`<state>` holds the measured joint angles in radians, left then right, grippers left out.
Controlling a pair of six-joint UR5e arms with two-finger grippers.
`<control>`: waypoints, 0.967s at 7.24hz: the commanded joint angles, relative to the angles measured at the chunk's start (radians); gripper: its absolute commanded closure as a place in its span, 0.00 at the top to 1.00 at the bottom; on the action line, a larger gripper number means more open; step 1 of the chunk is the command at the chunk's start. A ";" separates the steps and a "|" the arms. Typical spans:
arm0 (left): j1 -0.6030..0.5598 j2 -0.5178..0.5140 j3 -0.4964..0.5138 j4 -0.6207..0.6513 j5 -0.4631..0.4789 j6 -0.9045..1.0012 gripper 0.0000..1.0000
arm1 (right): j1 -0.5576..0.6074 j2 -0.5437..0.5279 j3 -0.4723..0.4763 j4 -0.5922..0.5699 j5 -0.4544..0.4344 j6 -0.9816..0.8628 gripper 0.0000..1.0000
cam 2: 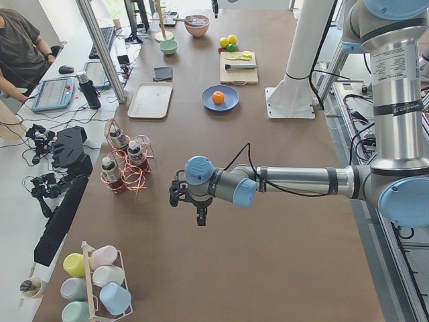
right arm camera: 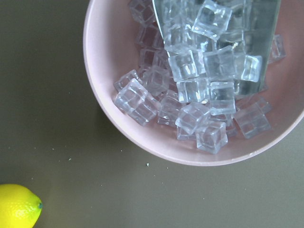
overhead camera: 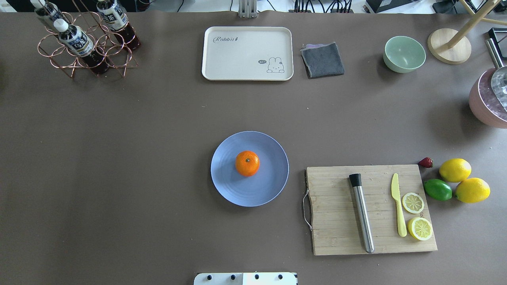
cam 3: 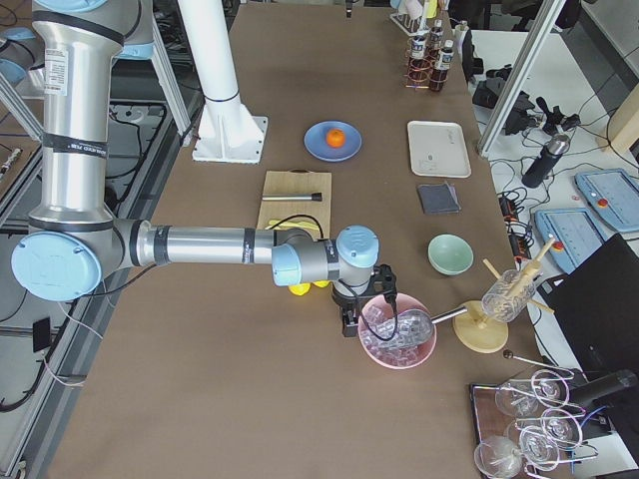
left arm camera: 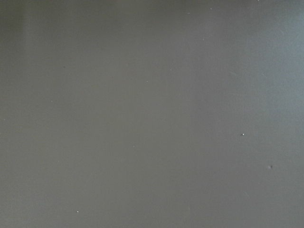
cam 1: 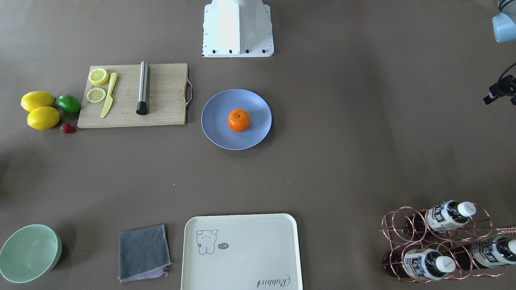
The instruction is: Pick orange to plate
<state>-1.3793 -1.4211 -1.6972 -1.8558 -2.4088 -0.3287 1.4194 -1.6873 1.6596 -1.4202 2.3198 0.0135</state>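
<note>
Orange: the orange sits on the plate, slightly off its centre, stem spot facing up.
Plate: round, periwinkle blue, flat on the brown bench in front of the robot's base, nothing else on it.
Left gripper: the left gripper hangs over bare bench near the bottle rack, well apart from the plate, pointing down. It is wide open; nothing shows in it.
Right gripper: the right gripper hangs at the near edge of the pink bowl, far from the plate. It is wide open, and nothing is seen in it.
Pink bowl: holds clear ice cubes and a metal scoop.
Cutting board: the wooden cutting board lies just beside the plate and carries a steel muddler, a yellow knife and two lemon slices.
Loose fruit: two lemons, a lime and a strawberry lie off the board's far end.
Operators' edge: green bowl, grey cloth, cream tray, wire rack of bottles.
</note>
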 commanded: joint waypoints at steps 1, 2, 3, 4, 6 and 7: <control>-0.001 -0.038 -0.002 0.058 -0.001 0.016 0.97 | 0.030 -0.014 0.005 0.001 0.012 -0.026 1.00; -0.001 -0.038 0.002 0.056 0.008 0.016 0.97 | 0.029 -0.006 -0.001 0.001 0.009 -0.024 1.00; -0.001 -0.039 0.001 0.055 0.010 0.016 0.97 | 0.029 -0.002 0.002 0.000 0.010 -0.023 1.00; -0.007 -0.041 0.001 0.049 0.008 0.016 0.97 | 0.029 0.001 -0.004 0.000 0.012 -0.015 1.00; -0.032 -0.065 -0.012 0.050 0.049 0.019 0.97 | 0.029 0.001 0.000 0.000 0.018 -0.014 1.00; -0.033 -0.058 -0.028 0.050 0.066 0.028 0.97 | 0.029 -0.002 0.005 0.000 0.026 -0.012 1.00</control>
<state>-1.4085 -1.4771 -1.7112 -1.8058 -2.3688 -0.3085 1.4480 -1.6871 1.6615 -1.4204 2.3387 0.0001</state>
